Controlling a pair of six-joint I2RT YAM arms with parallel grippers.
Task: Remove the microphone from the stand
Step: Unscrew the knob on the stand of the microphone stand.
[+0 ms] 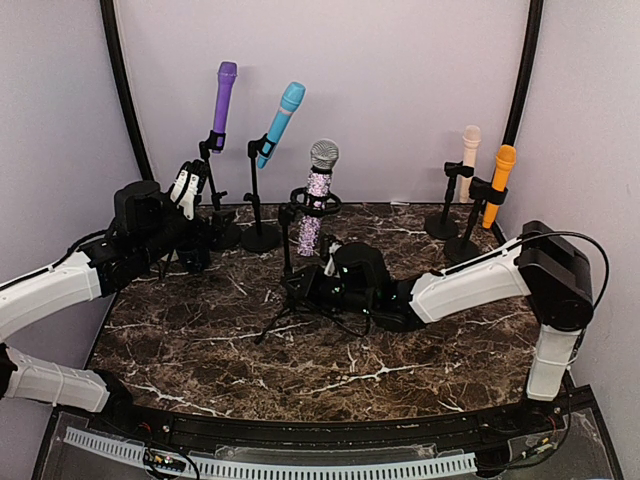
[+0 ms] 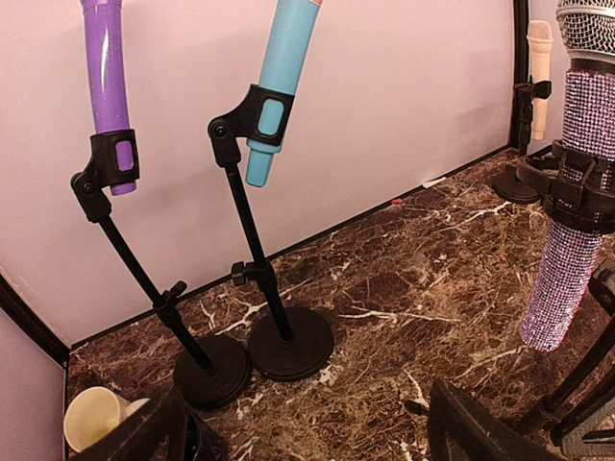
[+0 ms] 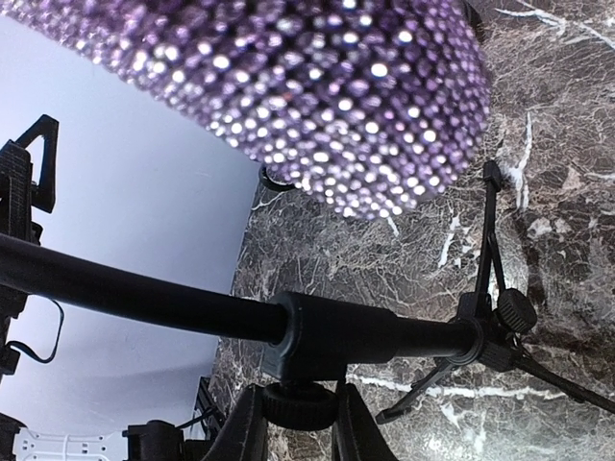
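The rhinestone microphone (image 1: 316,200) with a silver mesh head sits in the clip of a black tripod stand (image 1: 287,262) at the table's middle. My right gripper (image 1: 303,287) reaches in low from the right. In the right wrist view it (image 3: 300,425) is shut on the stand's pole collar and knob (image 3: 300,403), with the sparkly microphone (image 3: 317,106) close above. My left gripper (image 1: 186,187) is open and empty, left of that stand, near the purple microphone's stand. In the left wrist view its fingers (image 2: 480,423) are spread wide and the rhinestone microphone (image 2: 572,211) is at the right edge.
A purple microphone (image 1: 223,100) and a blue one (image 1: 281,120) stand on round-base stands (image 2: 291,343) at the back left. A cream microphone (image 1: 468,160) and an orange one (image 1: 498,185) stand at the back right. Walls close the table behind and on both sides.
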